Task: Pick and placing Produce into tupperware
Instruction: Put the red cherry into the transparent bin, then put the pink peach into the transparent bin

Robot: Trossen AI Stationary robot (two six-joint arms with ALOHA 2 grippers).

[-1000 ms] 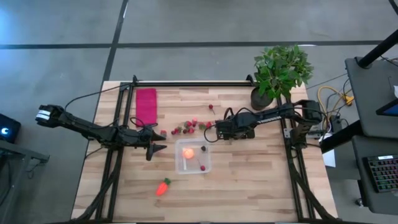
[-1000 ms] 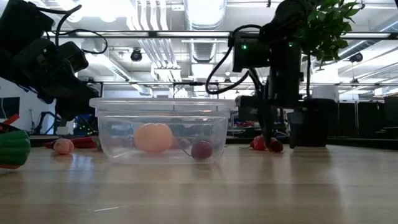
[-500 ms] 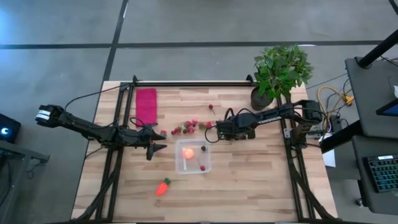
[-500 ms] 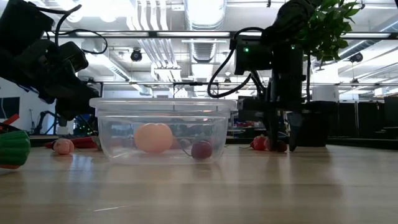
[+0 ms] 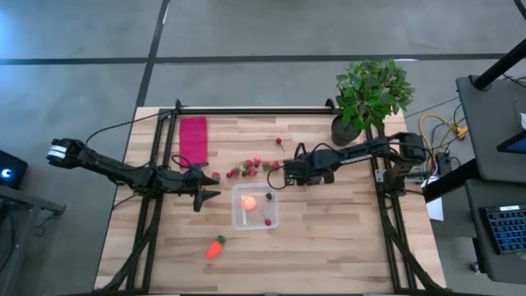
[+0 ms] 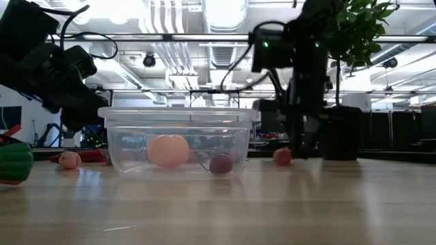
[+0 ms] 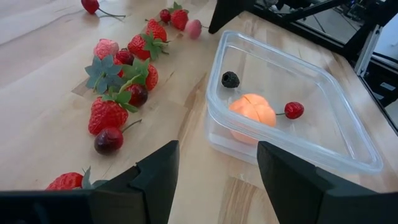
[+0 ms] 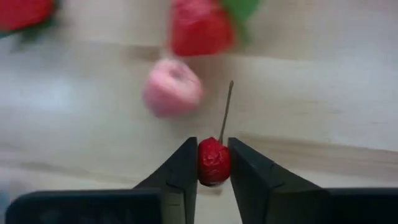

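The right claw (image 8: pixel 213 163) is closed on one small red cherry with a thin stem (image 8: pixel 213 161), held between its two dark fingers just above the pale wooden table (image 5: pixel 329 238). In the high view this claw (image 5: pixel 283 175) sits just beyond the far right corner of the clear squarish plastic tupperware container (image 5: pixel 255 219), which stands near the middle of the table. Close to the held cherry lie one pale pink round piece (image 8: pixel 171 89) and one red strawberry with a green top (image 8: pixel 200 28).

The container (image 7: pixel 348 140) holds three pieces: one pale orange-pink round fruit (image 7: pixel 252 109), one red cherry (image 7: pixel 293 110) and one dark berry (image 7: pixel 230 79).

A loose row of strawberries and cherries (image 7: pixel 121 87) lies on the table just beyond the container; the left wrist view shows about a dozen pieces. One more cherry (image 5: pixel 279 141) lies apart, farther back. One orange carrot with a green top (image 5: pixel 215 247) lies near left of the container.

The left claw (image 5: pixel 205 186) waits left of the container with its fingers half open, holding nothing.

One red cloth (image 5: pixel 193 138) lies at the far left, and one green potted plant (image 5: pixel 370 97) stands at the far right.
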